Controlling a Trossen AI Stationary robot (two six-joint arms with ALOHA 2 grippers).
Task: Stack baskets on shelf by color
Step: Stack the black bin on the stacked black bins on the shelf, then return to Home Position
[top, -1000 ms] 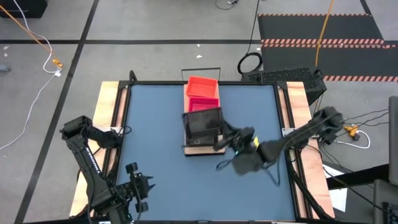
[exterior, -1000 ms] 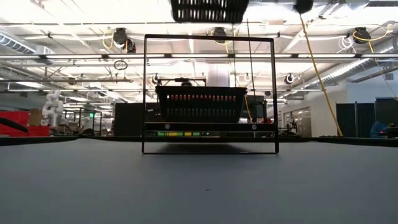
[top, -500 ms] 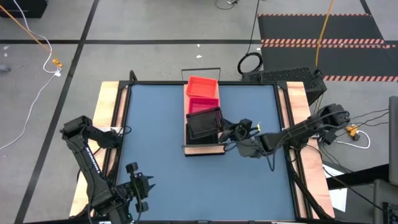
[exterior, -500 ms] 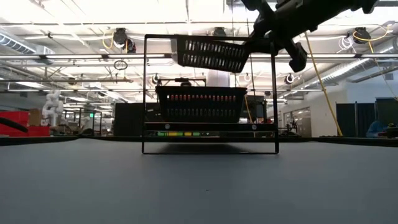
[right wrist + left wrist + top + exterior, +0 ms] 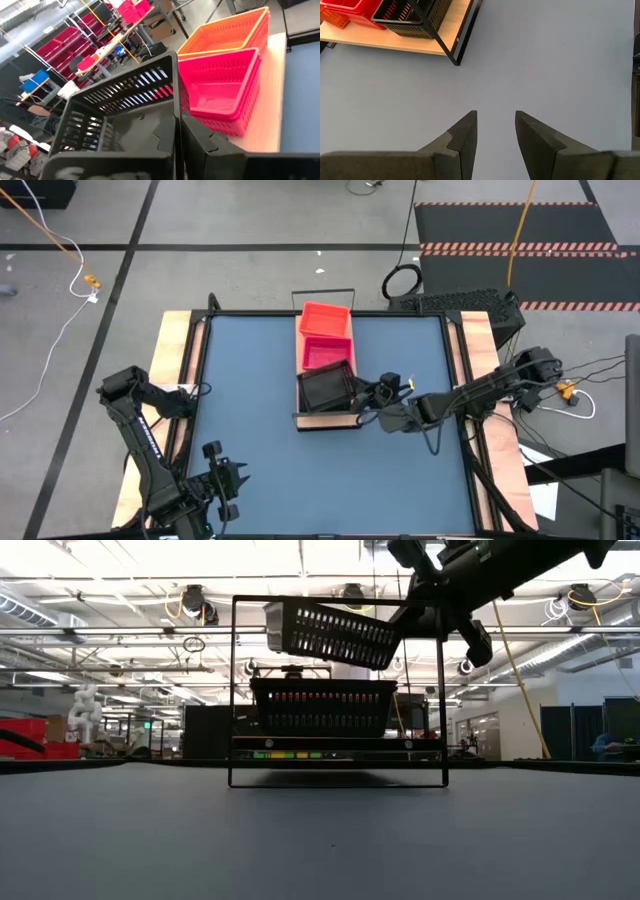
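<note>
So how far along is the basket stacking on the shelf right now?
Done: the orange basket and pink basket sit on the shelf, with a black basket at its near end. In hand: the right gripper is shut on a second black basket, tilted above the first. Left: lowering it in. The left gripper waits open at the table's near-left corner.

right gripper (image 5: 362,393) clamped mid-table; left gripper (image 5: 222,483) parted.

Two dark jointed arms; right arm (image 5: 470,393) trails thin black cable, maybe small green light near wrist.
</note>
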